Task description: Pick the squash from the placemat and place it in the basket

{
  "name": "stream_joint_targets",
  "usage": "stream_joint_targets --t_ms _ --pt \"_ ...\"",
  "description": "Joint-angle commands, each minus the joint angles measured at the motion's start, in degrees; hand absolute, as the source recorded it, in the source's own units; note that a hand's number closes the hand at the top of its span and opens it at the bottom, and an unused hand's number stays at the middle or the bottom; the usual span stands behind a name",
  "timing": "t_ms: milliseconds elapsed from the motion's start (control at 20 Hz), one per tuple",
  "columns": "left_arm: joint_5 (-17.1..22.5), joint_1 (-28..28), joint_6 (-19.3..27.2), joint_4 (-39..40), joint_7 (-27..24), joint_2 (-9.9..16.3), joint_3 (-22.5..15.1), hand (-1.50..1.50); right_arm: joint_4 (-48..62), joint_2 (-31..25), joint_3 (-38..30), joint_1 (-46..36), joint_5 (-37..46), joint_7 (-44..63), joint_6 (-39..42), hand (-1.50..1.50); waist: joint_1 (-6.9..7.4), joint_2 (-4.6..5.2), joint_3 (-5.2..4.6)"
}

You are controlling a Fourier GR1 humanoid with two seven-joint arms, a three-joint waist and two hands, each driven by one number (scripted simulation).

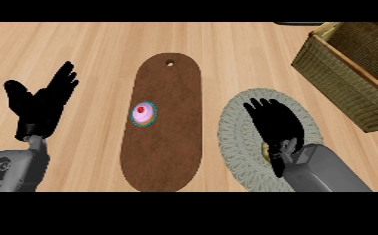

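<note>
Basket (pixel 336 66): I see a woven wicker box at the far right of the desk (pixel 88 44), cut by the picture's edge; the part of its inside that shows is dark, and I cannot make out anything in it.
Placemat (pixel 240 129): I see a round, pale woven mat at lower right, near the basket's front corner but apart from it. My right hand covers most of its middle.
Squash (pixel 265 150): I see only a small yellowish sliver on the placemat, tucked at the left edge of my right hand's palm, under it.
Right hand (pixel 277 124): palm down over the placemat, its fingers (pixel 258 108) stretched forward and spread, pointing away from me. They lie beyond the squash rather than round it; I see nothing held in them.
Left hand (pixel 40 104): at the left edge, resting open with fingers up, holding nothing.
Board (pixel 164 124): a long brown oval board lies between my hands, with a hole near its far end.
Cupcake (pixel 143 113): a pink-topped one sits on the board, left of its middle.
</note>
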Motion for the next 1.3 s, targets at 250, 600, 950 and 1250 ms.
stream_joint_targets --t_ms 250,600,950,1250 --pt "-2.3 -1.5 -0.9 0.4 1.7 -2.6 1.4 0.00 -3.0 3.1 -6.5 1.0 -1.0 -2.6 8.1 -1.50 -0.05 0.00 -0.01" --pt "-3.1 0.1 -3.3 -3.0 2.5 -2.6 3.5 0.00 -4.9 5.4 -3.9 6.0 4.7 -4.2 7.2 -1.50 0.07 -0.03 0.00" --pt "-3.7 2.3 -4.5 -3.5 1.3 -2.9 5.1 0.00 -4.4 3.5 -2.9 7.4 10.5 -5.6 6.7 -1.50 0.18 -0.02 0.00" --pt "-4.0 1.8 -6.1 -1.5 0.7 -2.6 6.5 0.00 1.4 -0.4 -0.9 8.7 15.3 -13.8 1.3 1.50 0.17 0.01 0.00"
